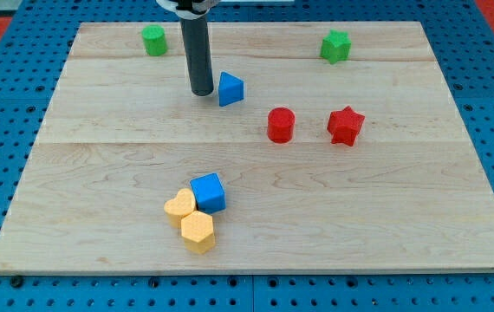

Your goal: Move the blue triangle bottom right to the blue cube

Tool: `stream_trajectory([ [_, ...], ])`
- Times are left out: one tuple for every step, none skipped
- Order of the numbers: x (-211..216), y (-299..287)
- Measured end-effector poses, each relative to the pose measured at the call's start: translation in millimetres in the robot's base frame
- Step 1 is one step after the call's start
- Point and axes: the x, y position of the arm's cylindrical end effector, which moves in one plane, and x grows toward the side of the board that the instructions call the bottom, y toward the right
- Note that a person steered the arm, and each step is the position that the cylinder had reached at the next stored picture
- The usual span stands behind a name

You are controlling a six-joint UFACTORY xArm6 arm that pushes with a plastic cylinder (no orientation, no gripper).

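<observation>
The blue triangle (230, 88) lies on the wooden board in the upper middle. My tip (201, 91) stands just to its left, close to it or touching it. The blue cube (208, 192) sits lower down, near the view's bottom centre, well below the triangle. It touches a yellow heart block (178, 206) on its left and a yellow hexagon block (198, 230) below it.
A red cylinder (281, 125) and a red star (345, 125) lie right of the triangle. A green cylinder (153, 40) sits at the top left and a green star (335, 46) at the top right. The board's edge (256, 272) runs along the bottom.
</observation>
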Motion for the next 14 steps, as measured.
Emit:
stream_trajectory([
  [0,1],
  [-4,0],
  [-38,0],
  [-67,0],
  [-77,5],
  [-63,34],
  [-25,33],
  [14,41],
  [18,64],
  [44,62],
  [49,37],
  [46,8],
  [50,-19],
  [51,-56],
])
